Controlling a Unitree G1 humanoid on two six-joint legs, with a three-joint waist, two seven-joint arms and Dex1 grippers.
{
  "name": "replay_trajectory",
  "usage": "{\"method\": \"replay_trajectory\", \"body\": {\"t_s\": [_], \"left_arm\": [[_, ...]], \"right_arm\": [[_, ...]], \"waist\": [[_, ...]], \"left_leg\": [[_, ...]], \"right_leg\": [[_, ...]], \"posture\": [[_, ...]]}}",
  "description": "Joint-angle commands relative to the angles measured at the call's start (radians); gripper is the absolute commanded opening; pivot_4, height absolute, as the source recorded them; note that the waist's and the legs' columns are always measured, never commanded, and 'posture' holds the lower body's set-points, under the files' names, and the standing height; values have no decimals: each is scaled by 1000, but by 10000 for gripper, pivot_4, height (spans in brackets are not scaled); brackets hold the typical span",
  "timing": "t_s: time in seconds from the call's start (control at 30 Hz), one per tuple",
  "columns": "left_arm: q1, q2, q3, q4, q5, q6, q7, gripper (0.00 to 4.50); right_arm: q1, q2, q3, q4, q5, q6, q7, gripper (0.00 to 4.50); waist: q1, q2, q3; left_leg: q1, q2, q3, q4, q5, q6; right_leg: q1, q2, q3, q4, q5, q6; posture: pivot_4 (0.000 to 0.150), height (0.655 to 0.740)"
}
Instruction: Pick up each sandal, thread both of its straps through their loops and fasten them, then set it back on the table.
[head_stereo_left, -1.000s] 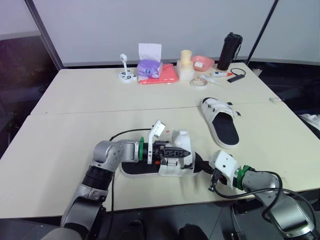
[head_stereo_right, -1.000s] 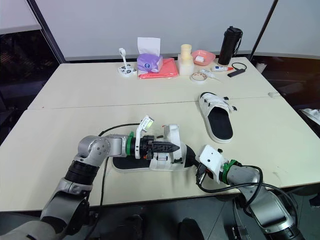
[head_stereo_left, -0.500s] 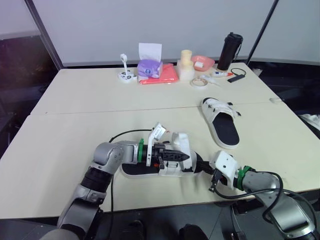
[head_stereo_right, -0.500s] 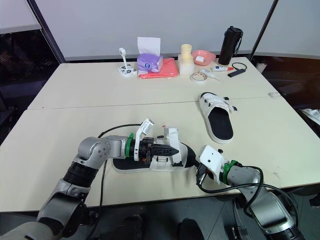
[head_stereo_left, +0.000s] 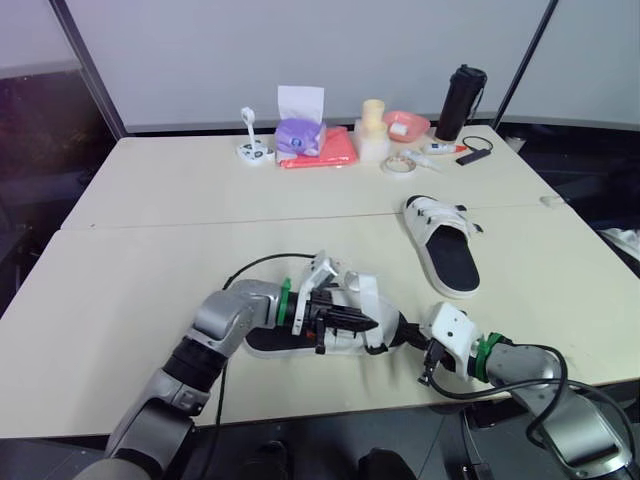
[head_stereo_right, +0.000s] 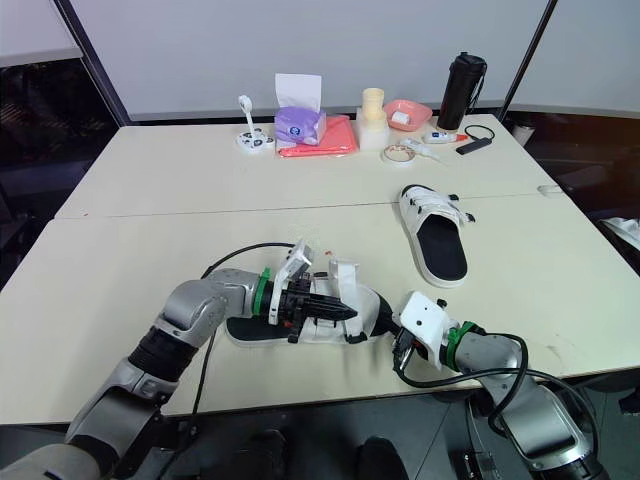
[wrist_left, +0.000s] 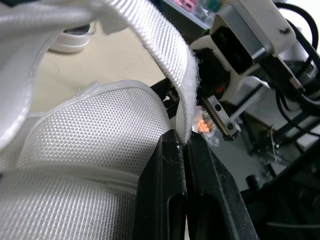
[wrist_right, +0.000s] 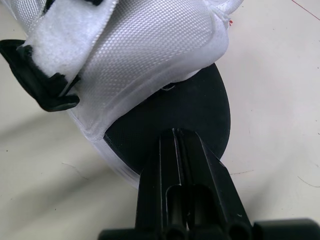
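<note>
Two hands face inward: left hand (wrist_left: 186, 142) pinches the strap (wrist_left: 165, 40), right hand (wrist_right: 178, 132) the sole (wrist_right: 202, 107).

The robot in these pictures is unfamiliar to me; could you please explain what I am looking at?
It is a humanoid with two arms, each ending in a black two-fingered claw. The wide pictures come from its head camera, the close-ups from its wrists. The left claw pinches a white strap of the near sandal; the right claw grips its black sole. A second sandal lies farther off on the table, with a tissue box and black bottle at the far edge.
</note>
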Motion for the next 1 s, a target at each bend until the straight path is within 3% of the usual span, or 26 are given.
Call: {"method": "replay_trajectory", "body": {"t_s": [0.03,0.47,1.0], "left_arm": [[10,10,-51,-10,56,-74,-47,331],[8,-11,-110,60,263,-395,-54,331],[-46,-33,-74,78,251,-539,-216,331]], "right_arm": [[29,-7,31,28,-17,38,8,0],[29,-2,34,23,-18,43,6,0],[26,-2,31,30,-20,44,7,0]], "waist": [[0,0,0],[2,0,0],[1,0,0]], "left_leg": [[0,0,0,0,0,0],[0,0,0,0,0,0],[0,0,-1,0,0,0]], "right_leg": [[0,0,0,0,0,0],[1,0,-1,-1,0,0],[2,0,-1,-1,0,1]], "posture": [[1500,7400],[1500,7400],[1500,7400]]}}
